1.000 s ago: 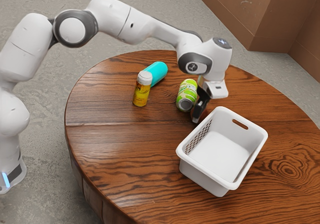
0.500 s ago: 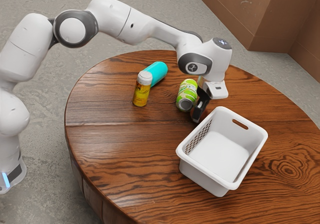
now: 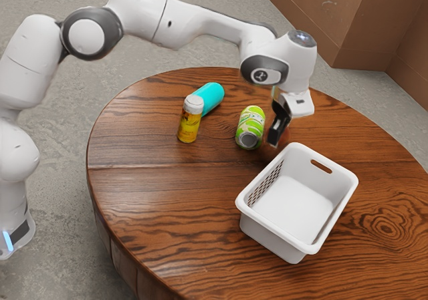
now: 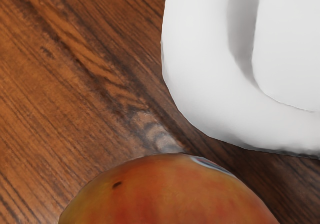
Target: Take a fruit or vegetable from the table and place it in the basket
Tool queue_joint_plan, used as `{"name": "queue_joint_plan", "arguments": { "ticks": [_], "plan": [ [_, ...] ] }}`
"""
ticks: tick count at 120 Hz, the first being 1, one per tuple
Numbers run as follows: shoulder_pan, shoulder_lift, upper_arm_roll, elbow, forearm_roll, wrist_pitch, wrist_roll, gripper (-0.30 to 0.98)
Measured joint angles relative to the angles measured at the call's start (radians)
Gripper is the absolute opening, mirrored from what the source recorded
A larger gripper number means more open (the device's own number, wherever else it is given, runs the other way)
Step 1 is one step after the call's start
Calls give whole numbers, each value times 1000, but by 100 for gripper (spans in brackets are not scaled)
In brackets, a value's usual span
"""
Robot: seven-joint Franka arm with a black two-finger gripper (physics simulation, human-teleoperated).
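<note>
My gripper (image 3: 279, 138) is raised over the table between the green can and the basket, shut on a round red-orange fruit (image 3: 285, 139) that is partly hidden behind the near finger. The wrist view has the same fruit (image 4: 170, 194) large at its lower edge, with mottled orange skin and a small dark spot. The white basket (image 3: 249, 214) stands upright just beside the held fruit, toward the exterior view's lower right. Its rounded white rim (image 4: 200, 102) is close to the fruit in the wrist view.
A green patterned can (image 3: 251, 124) lies close to my gripper. Farther toward the exterior view's left, a yellow bottle with a white cap (image 3: 189, 123) stands in front of a turquoise cylinder (image 3: 210, 97). All are on the round wooden table (image 3: 160, 200).
My hand has risen and shifted slightly toward the exterior view's right, and the fruit has come up with it. The basket, can, bottle and cylinder have stayed where they were.
</note>
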Motion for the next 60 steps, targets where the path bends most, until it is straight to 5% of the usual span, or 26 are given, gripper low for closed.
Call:
{"name": "queue_joint_plan", "arguments": {
  "ticks": [22, 60],
  "plan": [
    [-8, -88, -29, 27, 30, -9, 0, 39],
    [-77, -61, -117, 21, 68, -16, -4, 39]
  ]
}}
